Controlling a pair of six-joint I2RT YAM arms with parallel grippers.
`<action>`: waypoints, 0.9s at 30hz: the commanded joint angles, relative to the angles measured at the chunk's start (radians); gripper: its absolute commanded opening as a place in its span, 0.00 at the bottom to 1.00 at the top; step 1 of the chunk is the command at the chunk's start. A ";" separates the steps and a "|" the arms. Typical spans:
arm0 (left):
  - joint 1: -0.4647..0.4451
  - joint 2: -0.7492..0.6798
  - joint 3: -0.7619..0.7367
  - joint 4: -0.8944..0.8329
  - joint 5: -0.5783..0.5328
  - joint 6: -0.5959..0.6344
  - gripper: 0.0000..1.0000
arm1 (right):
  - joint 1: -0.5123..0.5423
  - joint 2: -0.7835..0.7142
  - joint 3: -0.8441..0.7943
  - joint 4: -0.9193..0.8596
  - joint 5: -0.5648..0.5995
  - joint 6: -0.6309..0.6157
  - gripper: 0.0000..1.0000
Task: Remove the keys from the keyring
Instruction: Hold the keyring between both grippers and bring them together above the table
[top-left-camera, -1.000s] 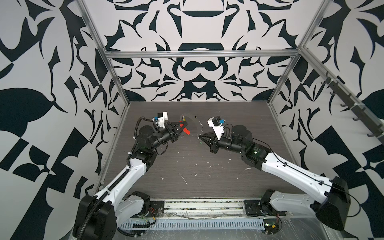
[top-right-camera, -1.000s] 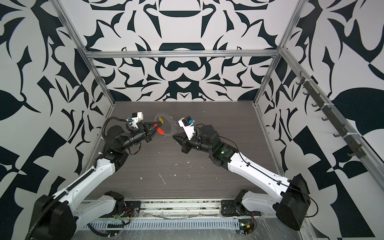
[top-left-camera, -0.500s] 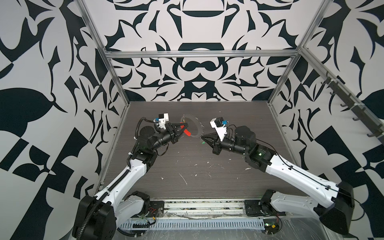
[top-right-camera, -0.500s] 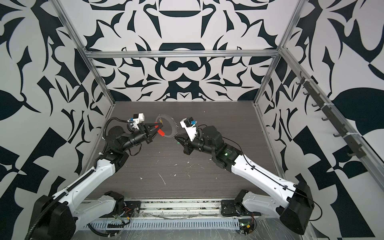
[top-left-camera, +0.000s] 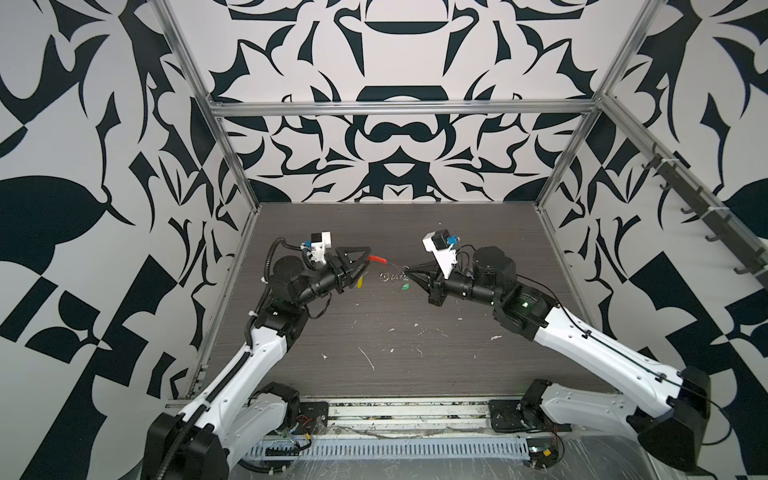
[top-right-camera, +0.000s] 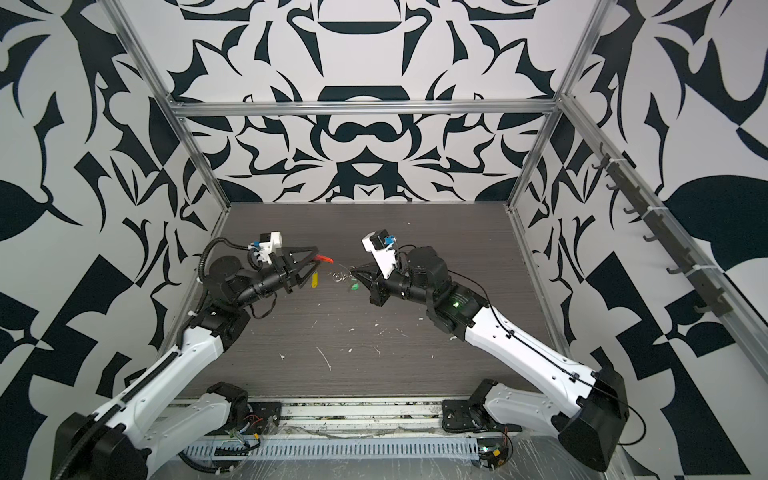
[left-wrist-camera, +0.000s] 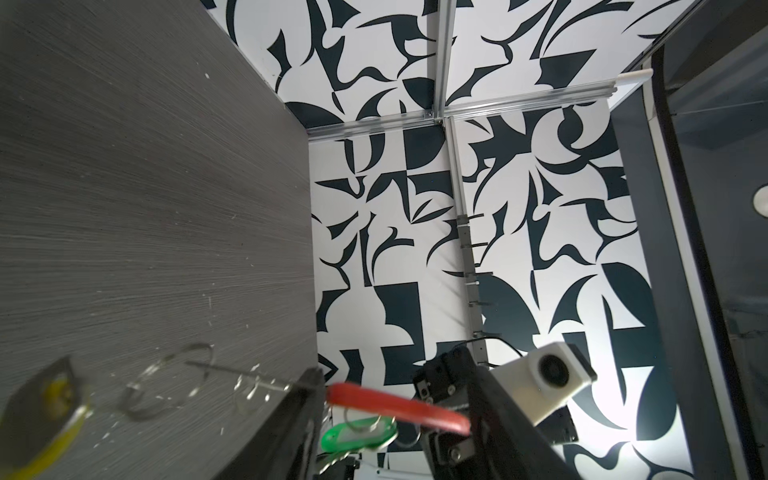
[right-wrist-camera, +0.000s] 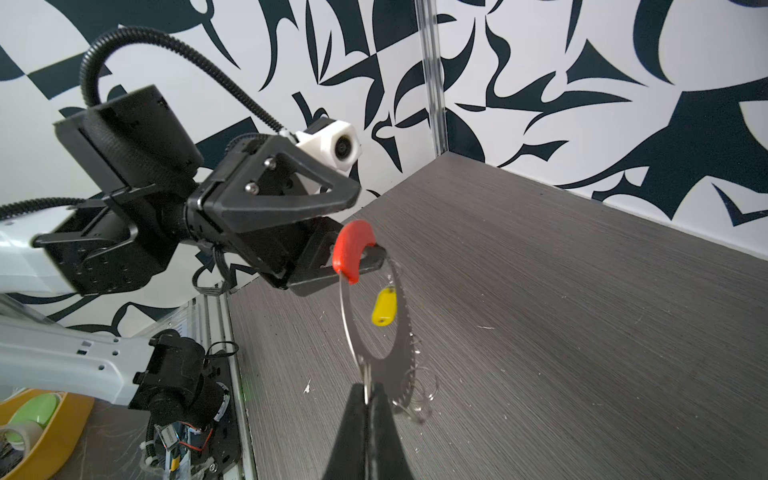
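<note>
White arm links (top-left-camera: 262, 357), blk joints (top-left-camera: 286, 270). Ribbed blk cable (right-wrist-camera: 220, 81), white wrist cam (right-wrist-camera: 338, 145). Left tool (right-wrist-camera: 365, 224): blk triangular frame, silver screws (right-wrist-camera: 251, 188).

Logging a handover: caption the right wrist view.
Right gripper shut on thin wire keyring, its red plastic sleeve between left gripper's parted jaws, yellow oblong plastic tag hanging on it.

- Both top views: bright, even light, with faint soft shadows on the tabletop (top-left-camera: 415, 353).
- Left wrist view: yellow key tag (left-wrist-camera: 58, 399) and keyring (left-wrist-camera: 399, 409) blurred; glare whitens the wall (left-wrist-camera: 648, 419).
- Right wrist view: keyring's wire smeared into a band; edges bent by the wide lens.
</note>
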 joint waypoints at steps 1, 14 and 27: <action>0.039 -0.055 0.040 -0.207 0.038 0.195 0.62 | -0.054 0.008 0.069 -0.004 -0.119 -0.003 0.00; 0.038 -0.070 0.143 -0.211 0.130 0.531 0.54 | -0.108 0.033 0.142 -0.109 -0.415 -0.062 0.00; -0.131 0.052 0.209 -0.100 0.353 0.625 0.38 | -0.143 0.099 0.181 -0.069 -0.585 0.011 0.00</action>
